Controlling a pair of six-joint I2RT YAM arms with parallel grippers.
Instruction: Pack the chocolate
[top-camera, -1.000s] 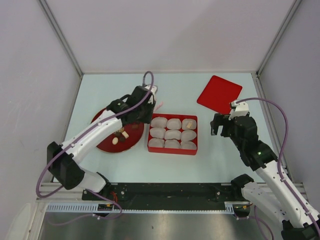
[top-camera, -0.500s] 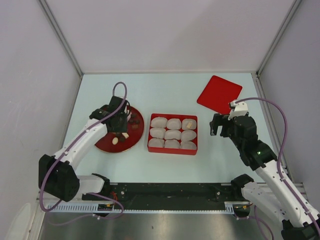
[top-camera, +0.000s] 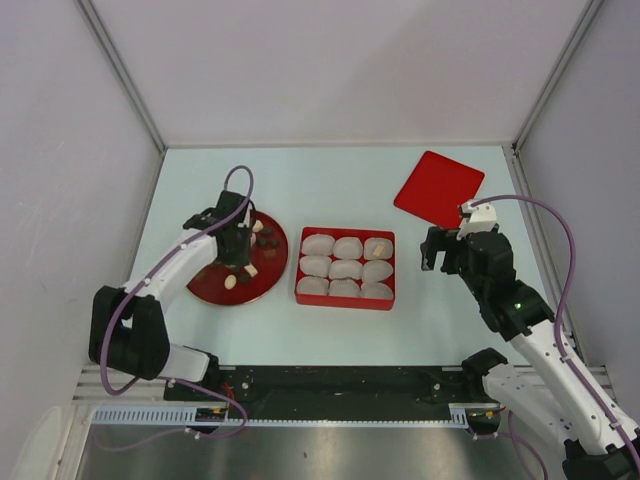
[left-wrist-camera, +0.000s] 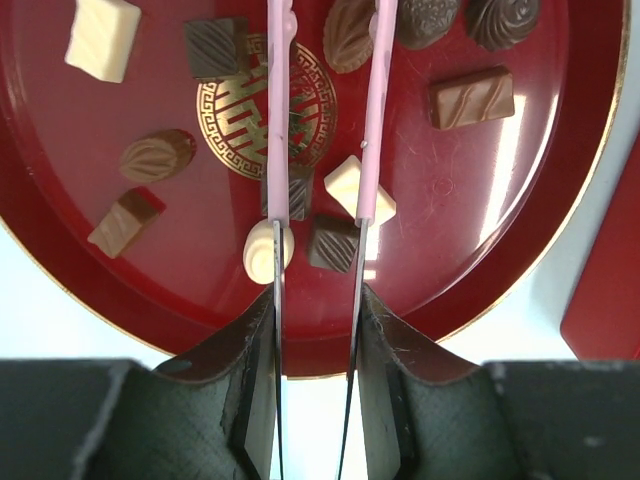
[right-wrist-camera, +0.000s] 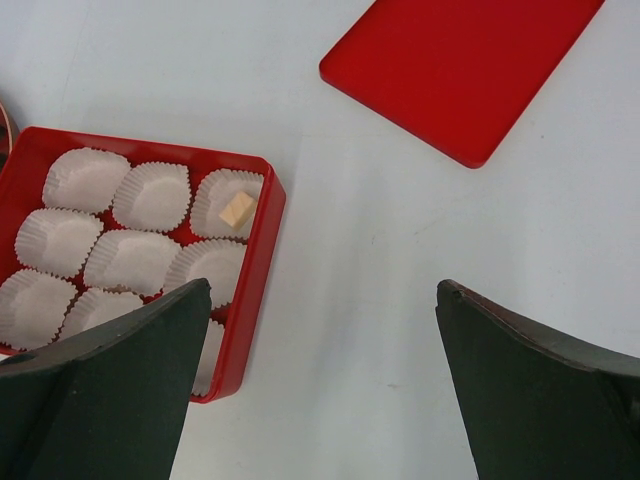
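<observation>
My left gripper (left-wrist-camera: 315, 335) was clamped on the tongs (left-wrist-camera: 279, 120), fingers (left-wrist-camera: 245, 350) pressing both arms from outside. The two arms stood a little apart. They ran over the plate (left-wrist-camera: 480, 220) and out the top of the wrist view, so I couldn't see the tips. Most of the chocolate (left-wrist-camera: 472, 97) lay loose on that plate, dark, brown and cream pieces, spread out. One dark square (left-wrist-camera: 332, 243) sat between the tong arms. A cream piece (left-wrist-camera: 358, 190) lay under the right arm and a round cream one (left-wrist-camera: 268, 250) under the left arm. I couldn't tell if the tongs touched any of them.

From the top view the plate (top-camera: 210, 285) was on the left, and the box (top-camera: 345, 297) sat just right of it.

My right gripper (right-wrist-camera: 322, 290) had its jaws wide apart, holding nothing. It hung over bare table (right-wrist-camera: 380, 200), right of the box. The box held white paper cups (right-wrist-camera: 152, 196). One tan piece (right-wrist-camera: 237, 208) sat in the far right cup. The other cups I could see looked unfilled. The lid (right-wrist-camera: 470, 60) lay flat, far right, well apart from the box.
</observation>
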